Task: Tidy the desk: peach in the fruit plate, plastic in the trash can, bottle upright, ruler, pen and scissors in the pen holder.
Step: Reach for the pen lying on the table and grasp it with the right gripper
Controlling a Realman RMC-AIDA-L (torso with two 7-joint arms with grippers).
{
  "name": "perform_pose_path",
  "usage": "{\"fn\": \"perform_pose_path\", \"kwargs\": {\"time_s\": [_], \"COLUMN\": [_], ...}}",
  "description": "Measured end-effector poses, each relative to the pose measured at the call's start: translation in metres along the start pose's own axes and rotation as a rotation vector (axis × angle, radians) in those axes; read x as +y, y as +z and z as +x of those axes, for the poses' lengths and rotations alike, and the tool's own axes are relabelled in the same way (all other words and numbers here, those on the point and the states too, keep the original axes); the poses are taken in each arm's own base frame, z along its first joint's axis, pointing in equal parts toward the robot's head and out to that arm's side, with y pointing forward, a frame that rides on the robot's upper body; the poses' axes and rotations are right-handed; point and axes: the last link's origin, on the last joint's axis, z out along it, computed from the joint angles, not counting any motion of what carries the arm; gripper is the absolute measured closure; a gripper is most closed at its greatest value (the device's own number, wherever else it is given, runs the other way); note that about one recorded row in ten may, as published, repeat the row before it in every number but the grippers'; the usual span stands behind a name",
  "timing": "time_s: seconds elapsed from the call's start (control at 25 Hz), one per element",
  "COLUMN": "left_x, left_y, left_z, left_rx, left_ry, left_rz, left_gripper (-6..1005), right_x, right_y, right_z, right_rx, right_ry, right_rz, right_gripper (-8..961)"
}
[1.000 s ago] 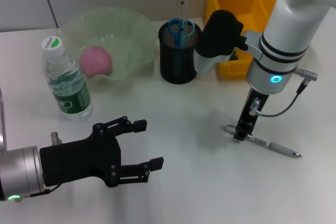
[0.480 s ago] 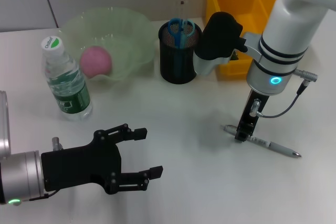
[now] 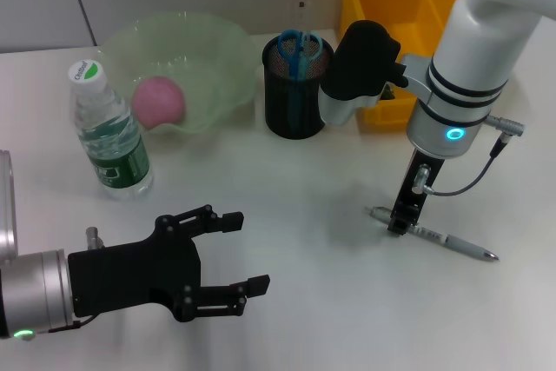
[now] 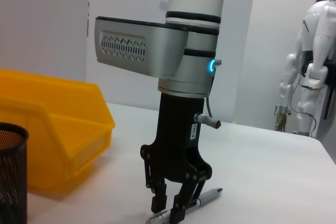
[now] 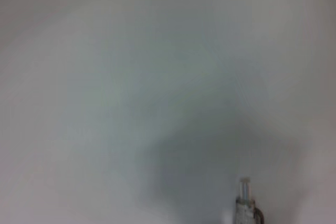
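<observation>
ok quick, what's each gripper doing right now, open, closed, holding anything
Left gripper: open, holding nothing, low over the desk's near side.
Right gripper: down at the desk, fingers part open astride the pen, which still lies flat.

You are looking at a white table (image 3: pixel 287 188) carrying everything. A white humanoid figure (image 4: pixel 310 61) is standing well beyond its far edge, in front of a pale wall (image 4: pixel 47 19); it is probably another robot, though you cannot tell.

I count one bottle (image 3: pixel 109 131), one peach (image 3: pixel 159 100), one plate (image 3: pixel 213 49), one holder (image 3: pixel 294 102), one scissors (image 3: pixel 299 44), one pen (image 3: pixel 447 239), one bin (image 3: pixel 393 6), two grippers.
</observation>
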Motion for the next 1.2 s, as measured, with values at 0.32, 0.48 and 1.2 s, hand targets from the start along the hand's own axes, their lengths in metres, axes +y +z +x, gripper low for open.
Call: {"fn": "perform_pose_path", "kwargs": {"time_s": [0.32, 0.48, 1.2], "left_x": [-0.001, -0.001, -0.002], "left_y": [0.0, -0.001, -0.003], "left_z": [0.001, 0.001, 0.003], "left_rx": [0.006, 0.009, 0.015], "left_ry": [-0.001, -0.001, 0.003], "left_rz": [0.004, 0.006, 0.007], "left_gripper": [124, 124, 124], "right_x": [0.0, 0.0, 0.002], "right_y": [0.0, 0.0, -0.029], "right_z": [0.0, 0.0, -0.01], "right_rx": [0.0, 0.0, -0.082], "right_ry": [0.001, 0.002, 0.012], "right_rz": [-0.001, -0.001, -0.031], "right_gripper": [660, 661, 811]}}
